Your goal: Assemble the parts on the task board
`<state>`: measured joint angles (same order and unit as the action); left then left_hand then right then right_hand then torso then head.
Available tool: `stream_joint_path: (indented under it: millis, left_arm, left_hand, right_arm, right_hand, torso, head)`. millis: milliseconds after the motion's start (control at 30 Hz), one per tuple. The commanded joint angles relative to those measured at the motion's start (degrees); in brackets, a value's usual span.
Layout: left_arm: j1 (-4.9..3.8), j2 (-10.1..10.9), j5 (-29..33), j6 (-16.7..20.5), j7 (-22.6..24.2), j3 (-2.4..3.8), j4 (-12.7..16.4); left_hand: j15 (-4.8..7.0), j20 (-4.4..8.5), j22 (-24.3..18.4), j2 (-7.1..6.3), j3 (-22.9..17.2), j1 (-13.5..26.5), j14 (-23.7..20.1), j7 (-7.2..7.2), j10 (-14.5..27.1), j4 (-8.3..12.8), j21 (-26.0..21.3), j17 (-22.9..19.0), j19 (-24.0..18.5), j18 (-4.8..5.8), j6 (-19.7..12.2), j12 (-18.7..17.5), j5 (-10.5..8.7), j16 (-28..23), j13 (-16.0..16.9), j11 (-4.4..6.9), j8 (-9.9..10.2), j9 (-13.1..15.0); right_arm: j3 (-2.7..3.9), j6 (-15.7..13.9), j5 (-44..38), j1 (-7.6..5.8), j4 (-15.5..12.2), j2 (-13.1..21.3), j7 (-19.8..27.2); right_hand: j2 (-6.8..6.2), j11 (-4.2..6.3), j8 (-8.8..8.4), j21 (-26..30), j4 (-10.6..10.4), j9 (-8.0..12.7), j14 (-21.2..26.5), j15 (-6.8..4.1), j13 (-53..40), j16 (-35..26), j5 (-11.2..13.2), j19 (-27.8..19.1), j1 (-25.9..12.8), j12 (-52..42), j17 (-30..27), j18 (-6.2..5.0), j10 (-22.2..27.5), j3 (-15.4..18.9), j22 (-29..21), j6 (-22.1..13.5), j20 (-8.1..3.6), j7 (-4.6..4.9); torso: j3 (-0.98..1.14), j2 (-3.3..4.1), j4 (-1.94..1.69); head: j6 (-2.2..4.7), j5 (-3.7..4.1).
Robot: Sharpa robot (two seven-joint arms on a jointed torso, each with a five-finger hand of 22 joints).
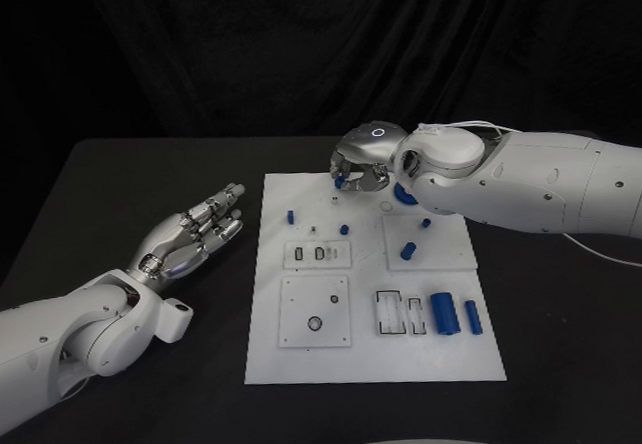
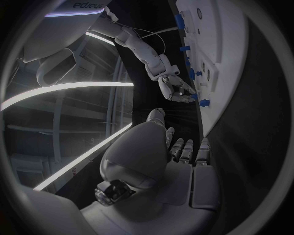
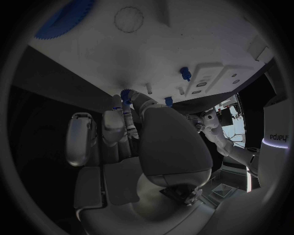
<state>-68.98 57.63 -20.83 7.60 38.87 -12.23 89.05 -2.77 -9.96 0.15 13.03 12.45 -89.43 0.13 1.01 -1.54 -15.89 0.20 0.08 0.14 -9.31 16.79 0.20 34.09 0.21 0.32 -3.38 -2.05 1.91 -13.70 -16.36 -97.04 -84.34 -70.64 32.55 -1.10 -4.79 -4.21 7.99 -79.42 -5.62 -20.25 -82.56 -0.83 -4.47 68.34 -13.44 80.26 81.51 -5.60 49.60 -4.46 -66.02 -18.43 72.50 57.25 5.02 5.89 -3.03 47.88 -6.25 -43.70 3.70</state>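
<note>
Right hand (image 1: 359, 170) over the far edge of the board (image 1: 372, 365), fingers curled down around a small blue part (image 3: 125, 94) at the fingertips. Judged a seating at the board's far end, though not clear, since the palm covers the contact in the head view and the wrist view shows only a sliver of blue past the fingers. Apparently pinching that part, though whether lifted or touching the board cannot be told.

Left hand (image 1: 195, 237) flat and spread beside the board's left edge, holding nothing, raised well above the desk (image 1: 103, 193); idle.

Elsewhere on the board: a blue peg (image 1: 291, 217) near the left edge, another (image 1: 343, 228) toward the middle, one (image 1: 411, 248) standing on the right-hand square plate, a fat blue cylinder (image 1: 446, 313) and a thin one (image 1: 473, 316) lying side by side near the front right corner, next to two open slots. Most parts loose, so the task looks early.

Next move calls for opening the right hand to let go of the part, leaving it on the board.

Hard to make out: a larger blue piece (image 1: 405, 194) half hidden under the right wrist; socket shapes too small to match to parts.
</note>
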Motion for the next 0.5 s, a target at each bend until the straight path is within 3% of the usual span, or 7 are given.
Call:
stream_joint_path:
  millis: [33, 100, 167, 200, 233, 367, 500]
  left_arm:
    - [-0.15, -0.16, -0.1, -0.68, 10.77, 0.04, 0.01]
    - [-0.14, -0.18, -0.1, -0.69, 10.77, 0.04, -0.01]
    - [-0.14, -0.18, -0.1, -0.7, 10.76, 0.04, -0.02]
    - [-0.14, -0.18, -0.1, -0.7, 10.75, 0.04, -0.03]
    - [-0.14, -0.18, -0.1, -0.7, 10.75, 0.04, -0.03]
    - [-0.14, -0.17, -0.1, -0.75, 10.75, 0.04, -0.06]
    - [-0.14, -0.12, -0.1, -0.84, 10.74, 0.04, -0.21]
  left_hand:
    - [-0.34, -0.43, -0.01, 0.12, -0.4, -0.68, -0.13, -0.5, 0.09, -0.06, -0.03, -0.08, 0.04, -1.04, 0.03, 0.16, 0.3, -0.21, 0.05, -0.43, 0.04, 0.09]
    - [-0.35, -0.43, -0.01, 0.12, -0.42, -0.7, -0.13, -0.52, 0.17, -0.05, -0.03, -0.08, 0.04, -1.04, -0.03, 0.14, 0.3, -0.21, 0.03, -0.42, 0.05, 0.09]
    - [-0.35, -0.43, -0.01, 0.12, -0.42, -0.7, -0.13, -0.52, 0.17, -0.05, -0.03, -0.08, 0.04, -1.04, -0.03, 0.14, 0.3, -0.21, 0.03, -0.42, 0.05, 0.09]
    - [-0.35, -0.43, -0.01, 0.12, -0.42, -0.7, -0.13, -0.52, 0.17, -0.05, -0.03, -0.08, 0.04, -1.04, -0.03, 0.14, 0.3, -0.21, 0.03, -0.42, 0.05, 0.09]
    - [-0.35, -0.43, -0.01, 0.12, -0.42, -0.7, -0.13, -0.52, 0.17, -0.05, -0.03, -0.08, 0.04, -1.04, -0.03, 0.14, 0.3, -0.21, 0.03, -0.42, 0.05, 0.09]
    - [-0.35, -0.43, -0.01, 0.12, -0.42, -0.7, -0.13, -0.52, 0.17, -0.05, -0.03, -0.08, 0.04, -1.04, -0.03, 0.14, 0.3, -0.21, 0.03, -0.42, 0.05, 0.09]
    - [-0.36, -0.44, -0.01, 0.12, -0.46, -0.73, -0.13, -0.55, 0.19, -0.04, -0.03, -0.08, 0.04, -1.04, -0.16, 0.14, 0.3, -0.21, 0.03, -0.41, 0.07, 0.07]
  right_arm:
    - [-0.1, 2.77, -0.17, 0.16, -0.09, 0.12, -1.29]
    - [-0.1, 3.38, -0.17, 0.17, -0.09, 0.13, -1.99]
    - [-0.1, 3.6, -0.17, 0.17, -0.05, 0.16, -2.52]
    - [-0.1, 3.5, -0.17, 0.18, -0.03, 0.18, -2.66]
    - [-0.1, 3.11, -0.17, 0.18, 0.0, 0.21, -2.73]
    - [-0.1, -0.52, 0.06, 0.19, -0.12, 0.66, -1.99]
    - [0.05, -6.38, 1.24, 0.18, -0.67, 1.75, 0.01]
  right_hand:
    - [-1.31, -1.01, -2.97, 0.96, -0.5, 1.22, 0.93, 0.33, 0.34, -0.88, 0.44, -0.78, -0.51, 1.8, -1.07, 0.03, 4.03, -0.13, -0.94, -4.67, 0.46, -0.49]
    - [-1.58, -1.38, -4.22, 1.54, -0.47, 1.88, 1.42, 0.27, 0.53, -1.45, 0.68, -1.36, -0.52, 2.07, -1.84, -0.18, 6.08, -0.08, -1.71, -6.89, 0.43, -0.82]
    - [-3.02, -2.25, -4.12, 3.32, 0.03, 4.01, 2.74, 0.19, 1.27, -2.96, 1.66, -3.08, -0.59, 2.34, -3.97, -0.69, 13.67, 0.92, -4.1, -14.79, 0.56, -1.94]
    - [-1.95, -2.56, -4.73, 4.58, 0.15, 8.16, 4.01, 0.59, 0.64, -3.74, 1.81, -4.31, -0.5, 1.48, -4.93, -0.93, 19.65, 1.65, -5.39, -26.06, 1.01, -3.17]
    - [-1.6, -2.75, -5.23, 5.4, 0.44, 10.24, 4.9, 1.01, 0.42, -4.05, 1.89, -5.09, -0.37, 1.34, -5.48, -1.23, 21.76, 2.72, -6.1, -30.46, 1.18, -3.47]
    - [-0.9, -2.7, -5.71, 6.55, 0.9, 13.0, 6.23, 1.08, 0.41, -4.49, 1.64, -6.18, 0.22, 0.88, -6.41, -1.51, 24.62, 4.03, -7.07, -36.49, 1.38, -4.36]
    - [-0.34, -2.46, -4.72, 5.83, 1.39, 12.13, 5.78, 0.88, -0.02, -3.29, 0.43, -5.46, 0.94, -0.97, -4.77, -1.26, 23.73, 4.37, -5.77, -31.83, 1.27, -3.74]
  torso:
    - [-0.01, -0.01, 0.02]
    - [-0.02, -0.01, -0.01]
    - [-0.01, 0.0, -0.04]
    - [-0.01, 0.0, -0.04]
    - [-0.01, 0.0, -0.04]
    - [-0.01, -0.02, 0.06]
    - [-0.04, -0.02, 0.06]
  head:
    - [-0.03, 0.14]
    - [-0.06, 0.18]
    - [-0.04, 0.19]
    - [-0.04, 0.19]
    - [-0.04, 0.19]
    - [0.0, 0.01]
    - [0.02, -0.06]
